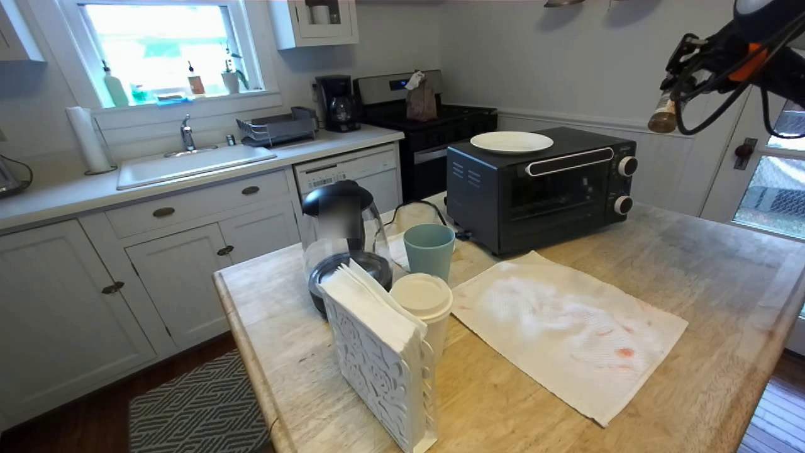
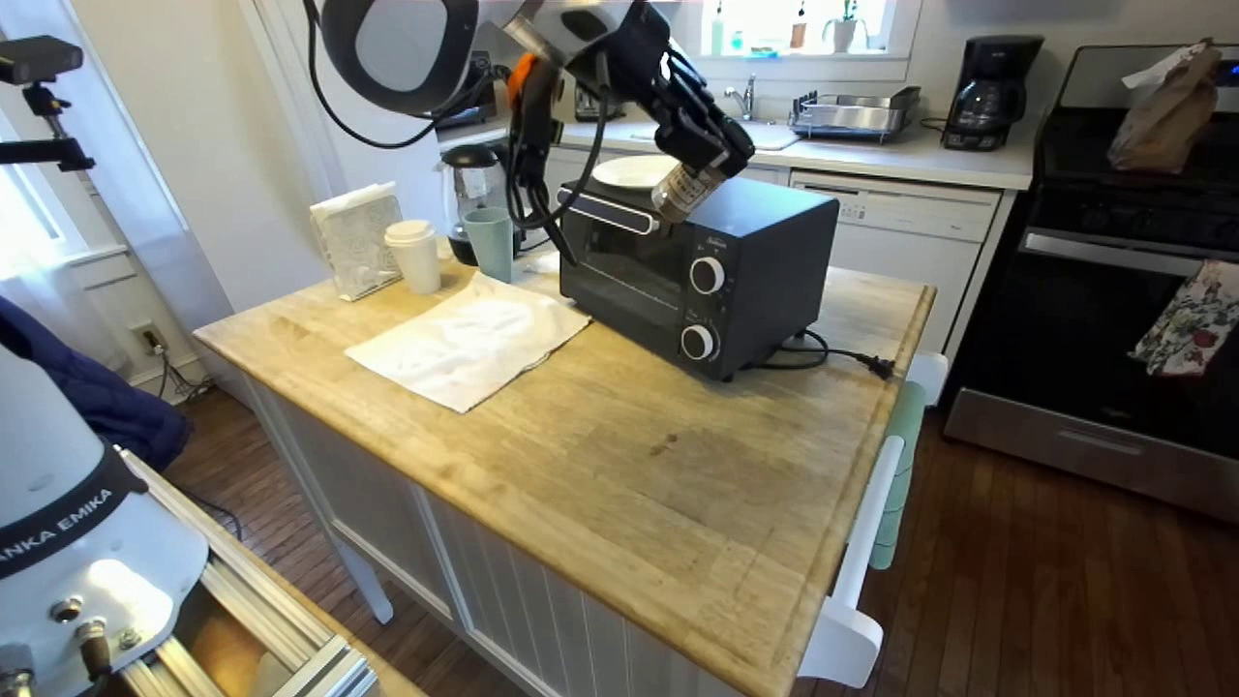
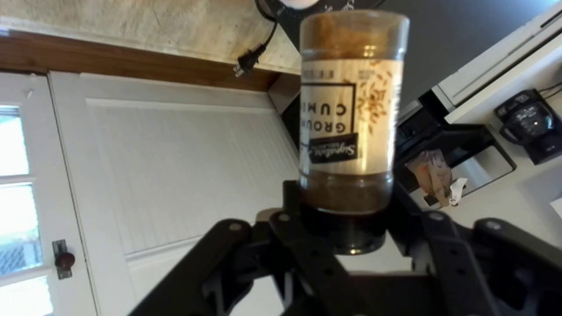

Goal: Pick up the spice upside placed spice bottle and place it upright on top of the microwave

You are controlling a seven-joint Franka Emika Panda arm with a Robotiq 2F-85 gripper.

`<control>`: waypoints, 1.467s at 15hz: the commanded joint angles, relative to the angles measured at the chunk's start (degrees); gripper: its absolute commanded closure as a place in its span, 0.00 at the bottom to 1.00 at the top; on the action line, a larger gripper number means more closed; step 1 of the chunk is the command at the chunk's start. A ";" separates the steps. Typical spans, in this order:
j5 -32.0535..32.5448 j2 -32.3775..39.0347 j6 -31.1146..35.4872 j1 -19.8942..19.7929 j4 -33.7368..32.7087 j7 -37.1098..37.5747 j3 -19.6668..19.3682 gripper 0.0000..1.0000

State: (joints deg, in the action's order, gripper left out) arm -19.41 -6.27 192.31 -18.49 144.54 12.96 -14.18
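The spice bottle is a clear jar with brown contents and a pale label. It shows in the wrist view (image 3: 351, 114) and in both exterior views (image 1: 663, 118) (image 2: 683, 192). My gripper (image 3: 344, 204) is shut on its dark cap end. The bottle hangs tilted in the air, base lower than cap, in both exterior views. The black microwave (image 1: 534, 195) stands on the table, its door shut. In an exterior view the bottle is apart from it, to the right and higher; in an exterior view (image 2: 702, 276) the bottle overlaps its front top edge.
A white plate (image 1: 512, 142) lies on the microwave's top. A teal mug (image 1: 429, 250), a white cup (image 1: 422, 302), a napkin holder (image 1: 377, 365) and a glass kettle (image 1: 343, 251) stand beside it. A stained cloth (image 1: 566, 333) lies in front. A power cord (image 2: 823, 353) trails behind.
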 commanded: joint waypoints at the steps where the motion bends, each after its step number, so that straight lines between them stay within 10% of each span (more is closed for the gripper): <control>1: -2.54 4.92 10.70 -1.05 -2.40 -1.30 2.62 0.75; 10: -10.51 12.19 28.90 3.12 -5.71 -12.91 4.73 0.75; 22: -4.83 18.73 32.68 7.05 -8.17 -16.30 2.75 0.75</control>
State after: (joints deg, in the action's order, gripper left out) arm -26.60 9.18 222.47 -12.11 138.81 -4.23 -10.06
